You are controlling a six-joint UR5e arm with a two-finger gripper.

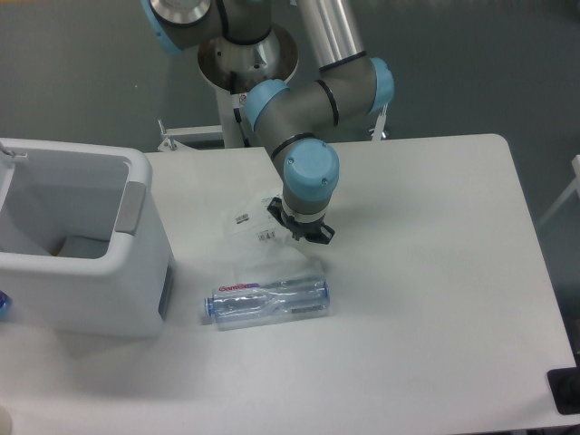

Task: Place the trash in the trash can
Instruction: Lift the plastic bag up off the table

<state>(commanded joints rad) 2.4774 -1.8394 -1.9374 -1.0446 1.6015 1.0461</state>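
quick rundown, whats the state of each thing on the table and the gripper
plastic bag: lying crumpled on the table, gripper at its right edge
plastic bottle: lying on its side, cap on, cap end toward the trash can, untouched
trash can: upright, open at the top, neither item inside
gripper: low over the bag's edge, fingers mostly hidden, open or shut unclear

A white table (435, 299) with rounded corners fills most of the view, set on a dark grey floor (82, 82). Beyond the table's far edge stands a white metal frame (186, 136). At the table's near right corner sits a small black object (564, 391), cut off by the picture's edge.
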